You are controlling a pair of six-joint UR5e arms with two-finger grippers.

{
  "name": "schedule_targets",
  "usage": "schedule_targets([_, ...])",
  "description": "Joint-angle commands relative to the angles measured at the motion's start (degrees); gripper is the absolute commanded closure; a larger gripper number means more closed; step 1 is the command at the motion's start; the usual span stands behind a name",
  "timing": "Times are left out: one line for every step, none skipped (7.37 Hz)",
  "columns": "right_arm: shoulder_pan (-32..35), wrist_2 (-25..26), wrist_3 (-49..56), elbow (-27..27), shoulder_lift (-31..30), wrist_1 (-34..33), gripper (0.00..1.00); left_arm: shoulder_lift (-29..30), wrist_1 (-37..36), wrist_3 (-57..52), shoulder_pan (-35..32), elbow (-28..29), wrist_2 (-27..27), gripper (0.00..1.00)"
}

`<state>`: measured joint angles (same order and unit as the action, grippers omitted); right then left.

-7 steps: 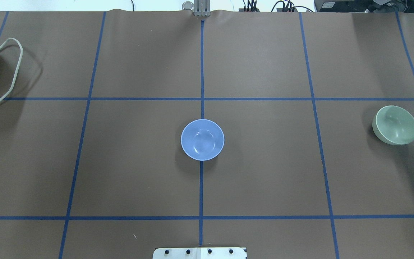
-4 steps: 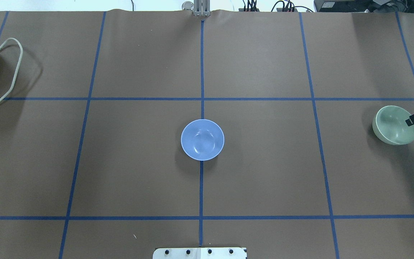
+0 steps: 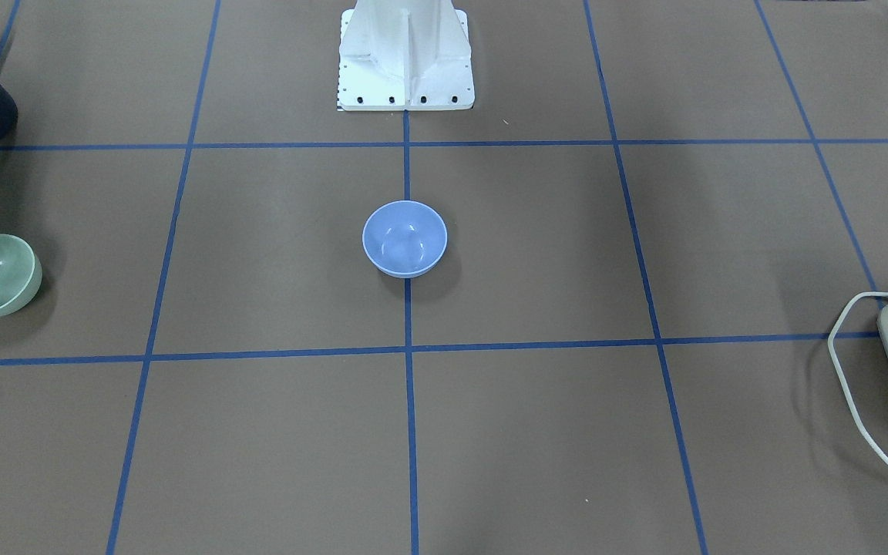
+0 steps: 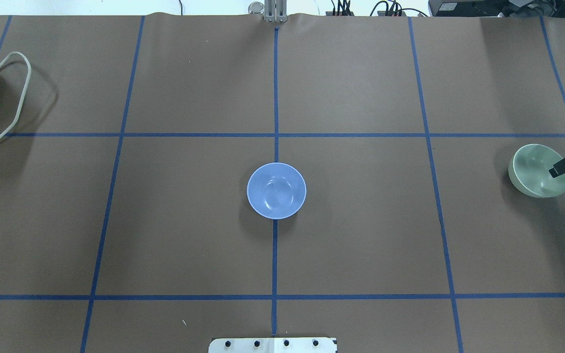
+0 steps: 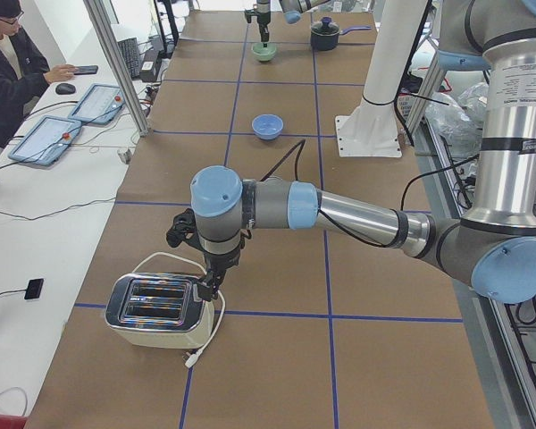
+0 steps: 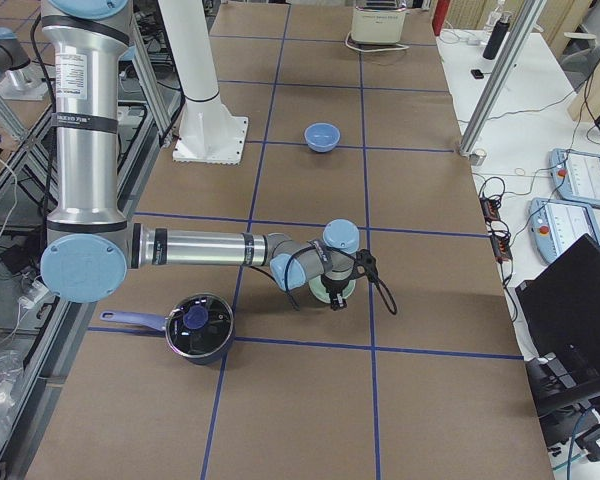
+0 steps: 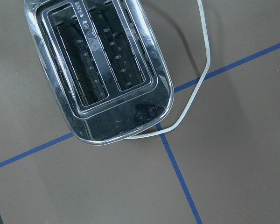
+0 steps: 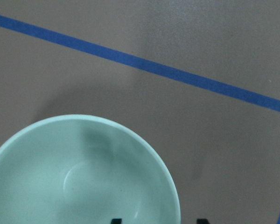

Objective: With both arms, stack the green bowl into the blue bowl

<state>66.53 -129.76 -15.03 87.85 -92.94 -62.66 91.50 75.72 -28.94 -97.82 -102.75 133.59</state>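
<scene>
The green bowl (image 4: 532,170) sits far out on the robot's right of the surface (image 4: 361,220), well apart from the central blue bowl (image 4: 276,190). The right fingers (image 4: 559,168) are spread open astride its rim, one inside and one outside. Closing off-centre on that glossy wall could tip or skid the bowl away, and the left fingers (image 5: 207,286), over the toaster (image 5: 161,308), are wide open.

Centre bowl (image 4: 276,190) mid-table, in front of pedestal (image 3: 405,54). Side bowl (image 4: 532,169) well apart, at far right end. Pot (image 6: 200,328) near side bowl, on robot's side. Toaster (image 5: 156,308) at far left end, cord (image 7: 205,37) looped beside it.
</scene>
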Motion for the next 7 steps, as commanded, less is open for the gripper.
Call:
schedule_targets([0.0,-0.3,0.0,-0.1,-0.1,0.0,0.96,-0.1,0.1,0.0,0.0,-0.1,0.0,0.02])
schedule_targets([0.1,-0.3,0.3,0.0,-0.2,0.1,1.0,-0.2,0.1,0.0,0.0,-0.2,0.1,0.02])
schedule_targets([0.4,-0.4,0.5,0.3,-0.2,0.0,1.0,-0.2,0.1,0.0,0.0,-0.2,0.0,0.02])
schedule_targets([2.6,-2.2,0.4,0.6,0.6,0.0,1.0,-0.2,0.2,0.1,0.0,-0.1,0.0,0.02])
schedule_targets([4.5,-5.1,-0.3,0.7,2.8,-0.7,1.0,-0.2,0.1,0.1,0.0,0.1,0.0,0.02])
schedule_targets([4.6,-6.1,-4.2,0.7,6.0,-0.9,1.0,-0.2,0.1,0.1,0.0,0.1,0.0,0.02])
schedule_targets([4.3,-6.1,-12.5,0.8,11.0,-1.9,1.0,-0.2,0.1,0.2,0.0,0.3,0.0,0.02])
